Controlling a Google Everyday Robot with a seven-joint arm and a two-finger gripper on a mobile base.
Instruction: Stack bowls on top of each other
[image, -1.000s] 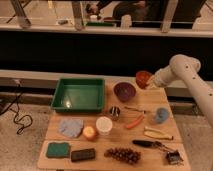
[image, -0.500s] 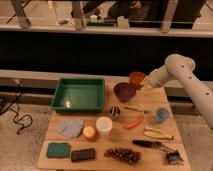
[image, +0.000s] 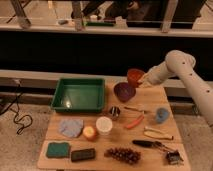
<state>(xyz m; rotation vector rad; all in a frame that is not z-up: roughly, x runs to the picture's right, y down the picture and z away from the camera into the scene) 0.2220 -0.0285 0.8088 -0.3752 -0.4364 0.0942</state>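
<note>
The dark purple bowl sits upright on the wooden table, right of the green tray. The smaller orange-red bowl hangs in the air just above and slightly right of the purple bowl, tilted a little. My gripper is at the orange-red bowl's right rim and is shut on it, with the white arm reaching in from the right. The two bowls are apart.
A green tray lies at the table's back left. Near the bowls are a small metal cup, a white cup, a carrot, a blue cup, a banana, grapes, sponges and a cloth.
The arm has carried the orange-red bowl leftward, from right of the purple bowl to just above its right side.
</note>
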